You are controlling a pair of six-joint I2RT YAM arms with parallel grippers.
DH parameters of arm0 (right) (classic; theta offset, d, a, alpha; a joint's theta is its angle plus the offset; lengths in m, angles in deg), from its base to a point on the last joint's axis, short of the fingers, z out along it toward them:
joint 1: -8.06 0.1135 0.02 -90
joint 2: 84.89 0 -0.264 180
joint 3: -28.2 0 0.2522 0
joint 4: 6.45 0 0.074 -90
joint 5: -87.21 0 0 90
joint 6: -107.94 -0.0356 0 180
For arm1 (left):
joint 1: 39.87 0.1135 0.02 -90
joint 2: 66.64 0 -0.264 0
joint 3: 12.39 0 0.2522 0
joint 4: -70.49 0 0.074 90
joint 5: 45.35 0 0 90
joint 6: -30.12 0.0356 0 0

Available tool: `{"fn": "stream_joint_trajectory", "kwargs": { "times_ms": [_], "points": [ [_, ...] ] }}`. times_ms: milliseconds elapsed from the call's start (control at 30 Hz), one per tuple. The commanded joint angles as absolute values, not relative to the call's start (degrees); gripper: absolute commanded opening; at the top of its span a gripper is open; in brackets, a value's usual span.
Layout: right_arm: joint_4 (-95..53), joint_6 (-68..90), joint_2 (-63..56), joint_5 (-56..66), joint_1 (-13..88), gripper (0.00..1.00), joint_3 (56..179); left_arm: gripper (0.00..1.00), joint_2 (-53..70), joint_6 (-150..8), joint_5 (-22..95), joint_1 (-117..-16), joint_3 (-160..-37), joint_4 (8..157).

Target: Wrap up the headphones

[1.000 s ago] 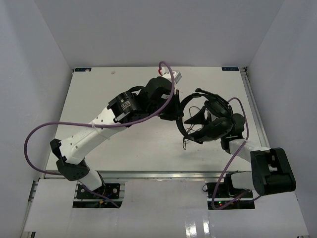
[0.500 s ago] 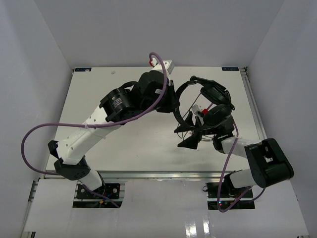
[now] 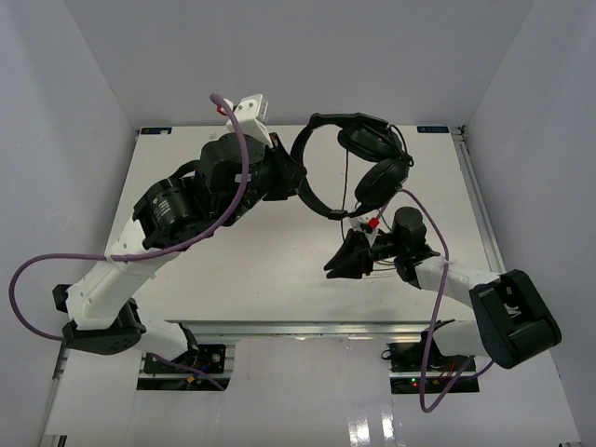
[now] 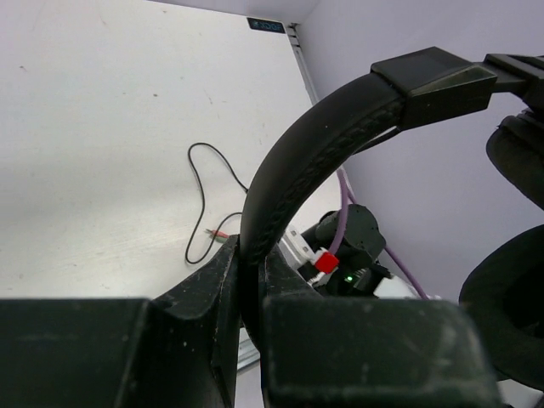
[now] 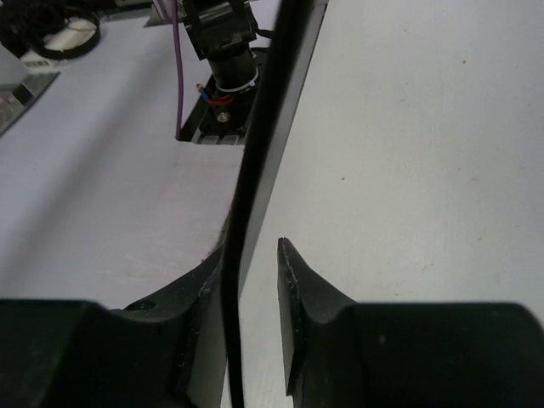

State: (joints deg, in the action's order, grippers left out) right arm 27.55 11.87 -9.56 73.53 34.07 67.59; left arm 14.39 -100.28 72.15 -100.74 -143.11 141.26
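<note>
The black headphones [image 3: 314,193] hang in the air over the far middle of the table. My left gripper [image 3: 294,182] is shut on their arched headband [image 4: 323,144], which is clamped between the jaws. Both padded cups [image 3: 380,181] dangle to the right of it. The thin dark cord [image 5: 252,153] drops from the cups and passes between the fingers of my right gripper [image 5: 253,246]. It lies against the left finger, with a gap to the right one. My right gripper [image 3: 346,264] is in the air, well above the table. The rest of the cord [image 4: 204,197] loops on the table with the plug [image 4: 218,234].
Thick purple cables [image 3: 233,158] arc over both arms. White walls close in the table [image 3: 233,270] on three sides. A metal rail [image 3: 475,205] runs along its right edge. The right arm's wrist [image 4: 350,246] shows just behind the headband.
My left arm has lifted the headphones up and toward the far left. My right gripper has dropped toward the table and its jaws have narrowed around the cord.
</note>
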Motion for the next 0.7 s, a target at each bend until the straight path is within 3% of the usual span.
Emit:
{"fn": "stream_joint_trajectory", "kwargs": {
  "times_ms": [0,100,200,500,667],
  "points": [
    [6.79,31.45,-13.84,73.06,34.38,0.26,71.32,0.00,10.52,-102.51,77.88,-100.69,-139.79,137.51],
    [-4.31,39.87,-18.16,69.17,34.35,0.13,71.69,0.00,7.65,-103.22,80.74,-100.39,-136.64,136.50],
    [-15.90,49.06,-21.57,63.29,34.39,0.08,73.71,0.00,5.81,-103.66,82.51,-100.02,-134.27,135.79],
    [-61.48,86.18,-28.42,40.82,34.38,0.08,88.24,0.00,4.30,-104.64,86.45,-97.22,-127.16,132.88],
    [-75.27,99.77,-31.65,25.29,34.45,0.08,99.72,0.00,6.50,-103.74,82.11,-90.49,-125.87,129.80]
  ]
}}
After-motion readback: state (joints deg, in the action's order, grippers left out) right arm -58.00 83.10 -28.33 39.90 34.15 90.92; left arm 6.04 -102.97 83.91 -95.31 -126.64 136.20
